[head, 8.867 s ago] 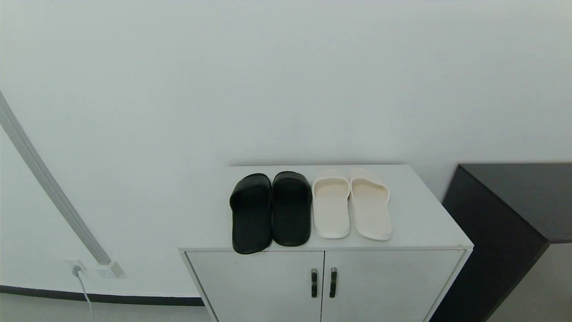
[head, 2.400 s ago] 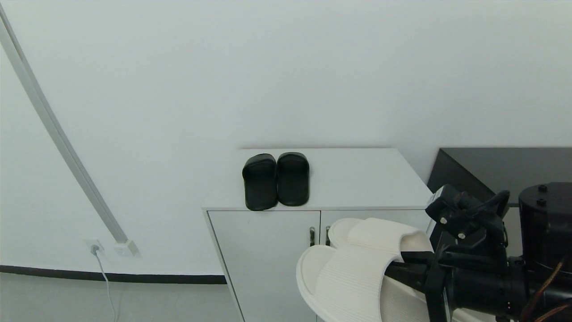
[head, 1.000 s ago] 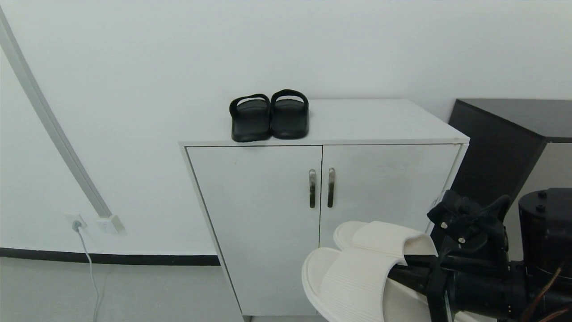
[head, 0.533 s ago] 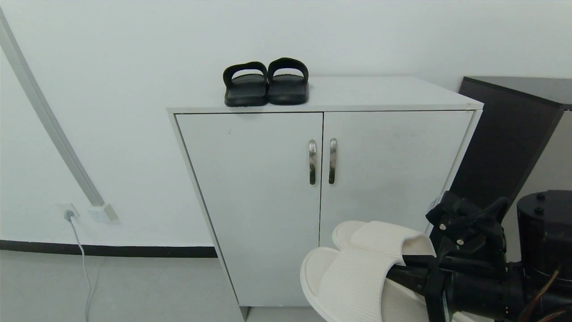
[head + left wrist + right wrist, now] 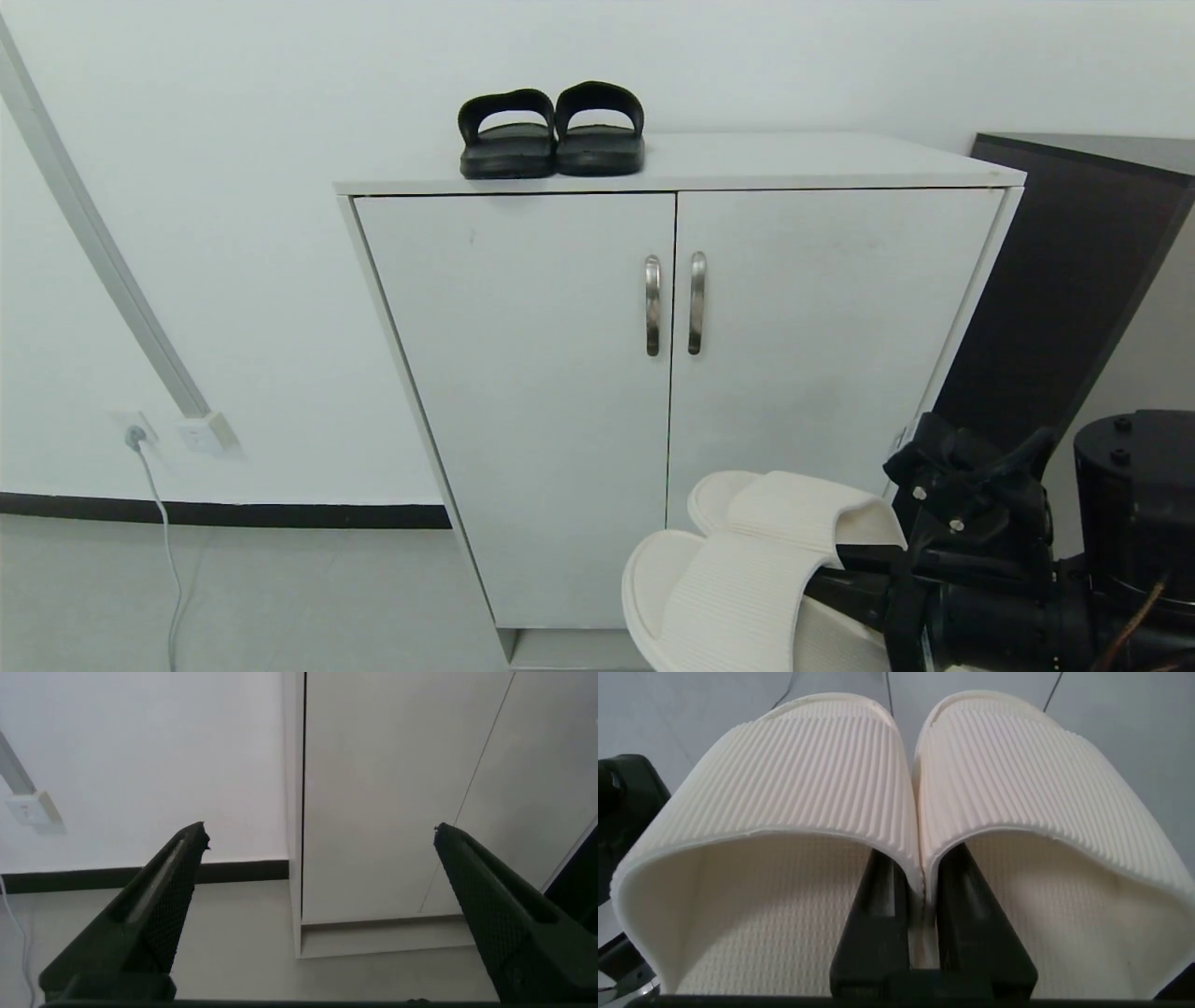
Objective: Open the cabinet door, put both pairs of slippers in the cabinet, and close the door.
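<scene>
Head view: right fingers point(image 5: 845, 586) clamped on white slippers point(image 5: 738, 583), near shut cabinet point(image 5: 523, 373); black slippers point(image 5: 551, 135) on top. Left fingers point(image 5: 159, 905) apart.

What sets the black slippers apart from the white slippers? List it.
Colour: the black slippers are black, the white slippers cream-white.
Place: the black slippers rest on the cabinet top; the white slippers hang low before the right door.
Hold: the black slippers lie free; the white slippers are pinched by their inner walls in the right gripper.
Both pairs sit side by side, not yet stowed.
</scene>
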You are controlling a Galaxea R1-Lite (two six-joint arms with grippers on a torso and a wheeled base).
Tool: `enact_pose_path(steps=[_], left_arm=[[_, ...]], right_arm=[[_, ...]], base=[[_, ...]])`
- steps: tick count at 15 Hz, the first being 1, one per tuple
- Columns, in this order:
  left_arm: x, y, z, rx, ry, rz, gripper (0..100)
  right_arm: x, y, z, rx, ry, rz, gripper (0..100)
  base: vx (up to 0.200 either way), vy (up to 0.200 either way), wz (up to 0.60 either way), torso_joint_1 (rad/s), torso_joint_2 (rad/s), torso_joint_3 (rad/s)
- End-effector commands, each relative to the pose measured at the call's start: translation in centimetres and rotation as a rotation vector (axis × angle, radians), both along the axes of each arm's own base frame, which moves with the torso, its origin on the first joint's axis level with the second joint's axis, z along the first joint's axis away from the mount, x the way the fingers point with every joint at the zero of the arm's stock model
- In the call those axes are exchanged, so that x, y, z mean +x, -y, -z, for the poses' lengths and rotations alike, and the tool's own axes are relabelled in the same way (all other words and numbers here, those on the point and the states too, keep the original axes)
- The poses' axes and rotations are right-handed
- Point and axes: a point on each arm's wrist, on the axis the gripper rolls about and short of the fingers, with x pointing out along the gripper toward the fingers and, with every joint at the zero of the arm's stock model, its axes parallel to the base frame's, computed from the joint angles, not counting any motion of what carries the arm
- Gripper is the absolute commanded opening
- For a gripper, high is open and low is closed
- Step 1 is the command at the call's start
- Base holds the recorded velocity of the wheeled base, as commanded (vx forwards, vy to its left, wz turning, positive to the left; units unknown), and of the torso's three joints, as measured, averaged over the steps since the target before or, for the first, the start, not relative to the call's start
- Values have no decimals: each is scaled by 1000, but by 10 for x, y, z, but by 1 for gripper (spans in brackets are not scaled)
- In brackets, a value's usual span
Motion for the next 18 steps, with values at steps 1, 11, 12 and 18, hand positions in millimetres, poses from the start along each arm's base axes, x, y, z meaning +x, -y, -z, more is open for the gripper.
enact_pose_path(steps=[1,11,12,18], left_arm=[[0,0,0,0,-2,0,100],[32,6,-79,16,-73,263,100],[40,7,-85,14,-74,306,100],[105,15,-110,8,-74,461,100]], right_arm=[[0,0,1,-3,-3,-2,0],[2,-2,9,-5,4,-6,0],[2,-3,10,-4,6,-6,0],[1,-5,12,-3,7,-20,0]], base=[[0,0,0,0,0,0],[0,0,0,-1,53,34],[0,0,0,0,0,0],[0,0,0,0,0,0]])
